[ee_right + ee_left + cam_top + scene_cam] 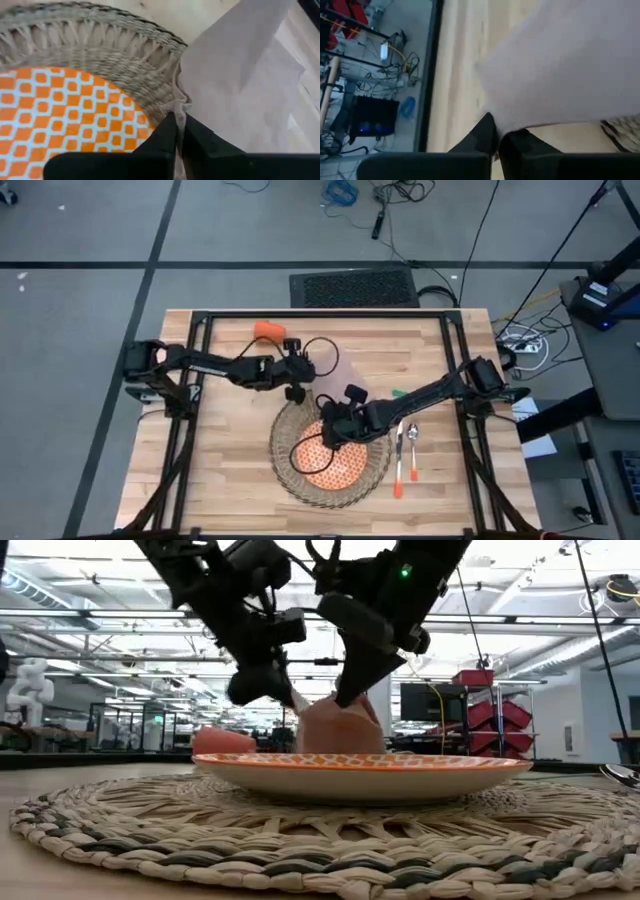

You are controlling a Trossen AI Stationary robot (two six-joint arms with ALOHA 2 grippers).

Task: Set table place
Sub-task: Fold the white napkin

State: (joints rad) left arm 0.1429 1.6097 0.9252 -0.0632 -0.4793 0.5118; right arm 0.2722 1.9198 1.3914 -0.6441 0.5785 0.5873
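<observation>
A beige napkin (336,379) lies at the far rim of the round woven placemat (283,463), which carries an orange-patterned plate (331,461). My left gripper (296,391) is shut on the napkin's left side. My right gripper (330,426) is shut on the napkin over the placemat's far rim. In the low view the napkin (340,727) rises behind the plate (360,773) between both grippers, its lower end hidden by the plate. An orange cup (267,330) rests on the table (230,470) at the far left. My left gripper pinches a corner of the napkin (502,126) between its two fingers, slanting down from the table's left side. The cloth spreads away from the fingers over the wood. One layer or several, I cannot tell. My right gripper pinches a bunched edge of the napkin (179,107) between its two fingers, just past the placemat's far rim (150,60). It comes slanting down from the table's right side. The cloth gathers in small folds at the fingertips and spreads beyond them.
Two orange-handled pieces of cutlery (405,452) lie on the table right of the placemat, with a green-handled piece (398,392) farther back. The black frame (320,313) runs along the table's far edge. Bare wood shows at the near left.
</observation>
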